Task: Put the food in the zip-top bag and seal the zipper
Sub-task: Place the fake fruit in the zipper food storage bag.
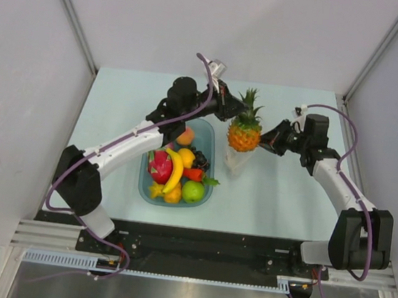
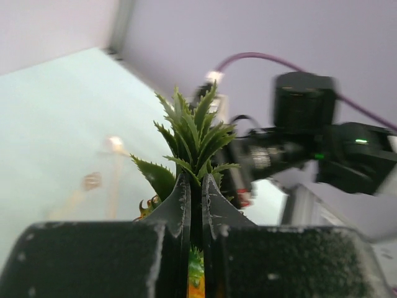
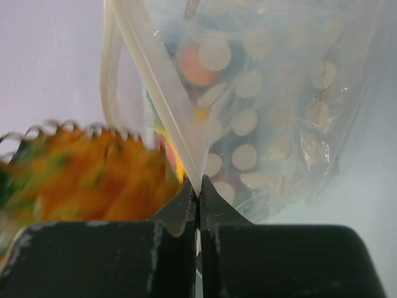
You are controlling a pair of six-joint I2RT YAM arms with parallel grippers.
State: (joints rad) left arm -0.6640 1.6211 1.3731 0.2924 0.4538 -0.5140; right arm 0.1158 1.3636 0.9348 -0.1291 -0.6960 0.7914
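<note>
My left gripper (image 1: 227, 103) is shut on the green crown (image 2: 193, 139) of the orange toy pineapple (image 1: 244, 134) and holds it in the air over the zip-top bag (image 1: 239, 161). My right gripper (image 1: 267, 138) is shut on the bag's mouth edge (image 3: 186, 158) and holds the clear, white-spotted bag (image 3: 273, 105) up. The pineapple's orange body (image 3: 93, 174) is blurred at the bag's mouth in the right wrist view. The zipper strip (image 3: 146, 81) runs along the mouth. More food, including a banana (image 1: 175, 174), lies in the blue tray (image 1: 210, 131).
The tray holds a peach (image 1: 185, 135), a green apple (image 1: 193, 191), a pink dragon fruit (image 1: 159, 165) and other pieces. The enclosure's grey walls stand round the pale table (image 1: 280, 194). The right arm (image 2: 310, 136) shows behind the crown in the left wrist view.
</note>
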